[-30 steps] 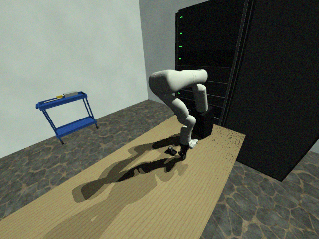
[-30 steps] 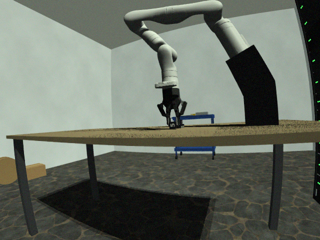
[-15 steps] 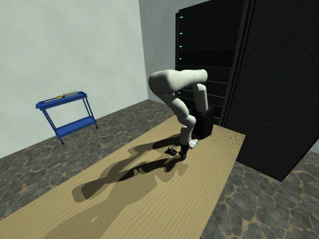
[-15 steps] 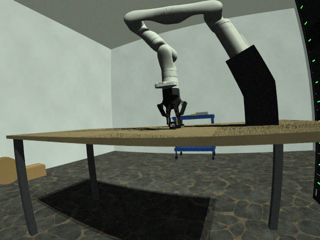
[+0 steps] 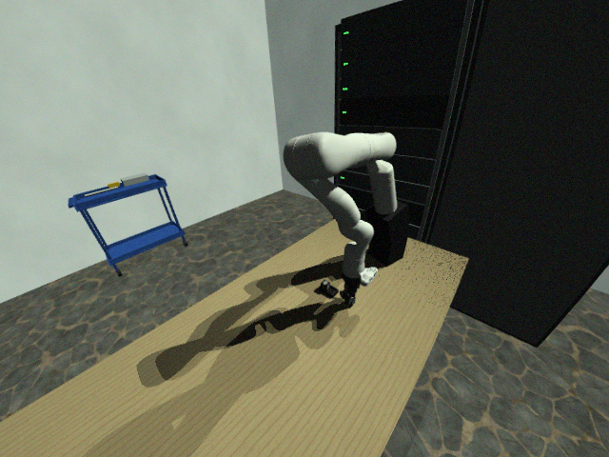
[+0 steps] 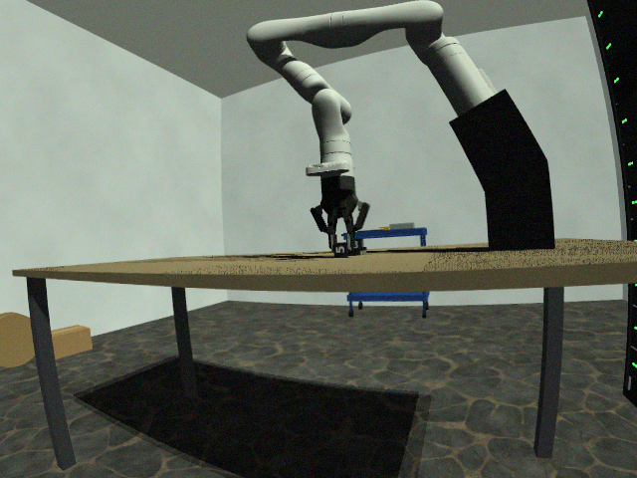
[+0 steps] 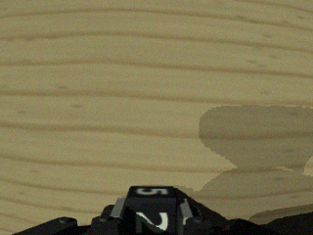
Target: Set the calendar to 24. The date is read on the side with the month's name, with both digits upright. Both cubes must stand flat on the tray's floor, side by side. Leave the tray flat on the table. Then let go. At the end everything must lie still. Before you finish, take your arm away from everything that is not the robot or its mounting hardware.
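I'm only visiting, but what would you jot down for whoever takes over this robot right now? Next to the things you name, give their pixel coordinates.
Gripper (image 5: 349, 299) (image 6: 339, 245) (image 7: 152, 212): shut on a number cube (image 6: 340, 250) (image 7: 153, 192), low at the table (image 5: 320, 393) (image 6: 205, 270) (image 7: 98, 147); 2 and 5 show.
Dark tray (image 5: 331, 291) (image 6: 362, 251): beside the gripper; its digits can't be read.
Done: cube gripped.
Left: both cubes flat in the tray reading 24, release, arm away.

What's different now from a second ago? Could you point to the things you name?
Nothing visibly changed. The pincer (image 5: 349, 299) (image 6: 340, 245) (image 7: 152, 212) stays low around the cube (image 6: 339, 250) (image 7: 153, 203), shut on it, and the arm (image 5: 343, 153) (image 6: 331, 32) keeps its pose. The cart (image 5: 142, 241) (image 6: 388, 233) stayed put too.
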Tool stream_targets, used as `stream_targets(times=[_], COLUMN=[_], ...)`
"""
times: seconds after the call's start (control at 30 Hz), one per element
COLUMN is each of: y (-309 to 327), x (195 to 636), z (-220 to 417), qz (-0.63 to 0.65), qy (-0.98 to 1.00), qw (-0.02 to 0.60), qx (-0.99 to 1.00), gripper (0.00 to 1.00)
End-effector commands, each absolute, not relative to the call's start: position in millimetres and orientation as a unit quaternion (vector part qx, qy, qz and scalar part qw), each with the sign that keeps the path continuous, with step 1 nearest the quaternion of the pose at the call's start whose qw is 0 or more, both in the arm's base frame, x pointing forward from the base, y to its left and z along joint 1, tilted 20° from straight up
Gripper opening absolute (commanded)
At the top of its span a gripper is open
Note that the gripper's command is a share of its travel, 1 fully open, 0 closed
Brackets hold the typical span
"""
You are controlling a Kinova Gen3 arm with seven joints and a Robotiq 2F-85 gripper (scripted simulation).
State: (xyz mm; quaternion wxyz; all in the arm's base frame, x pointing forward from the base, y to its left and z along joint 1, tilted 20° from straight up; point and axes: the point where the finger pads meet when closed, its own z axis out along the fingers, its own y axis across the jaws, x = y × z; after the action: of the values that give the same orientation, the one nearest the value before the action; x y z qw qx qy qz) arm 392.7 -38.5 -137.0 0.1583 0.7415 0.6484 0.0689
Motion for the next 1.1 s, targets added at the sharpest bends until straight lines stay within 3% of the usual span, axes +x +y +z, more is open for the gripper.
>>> stream_targets(times=[0.0,1.07], y=[-37.0,-37.5], x=[397.0,390.5], z=[-135.3,-137.5], qz=[0.071,0.067], qy=[0.65,0.651], qw=[0.158,0.155], qx=[0.74,0.74], gripper=[0.26,0.26])
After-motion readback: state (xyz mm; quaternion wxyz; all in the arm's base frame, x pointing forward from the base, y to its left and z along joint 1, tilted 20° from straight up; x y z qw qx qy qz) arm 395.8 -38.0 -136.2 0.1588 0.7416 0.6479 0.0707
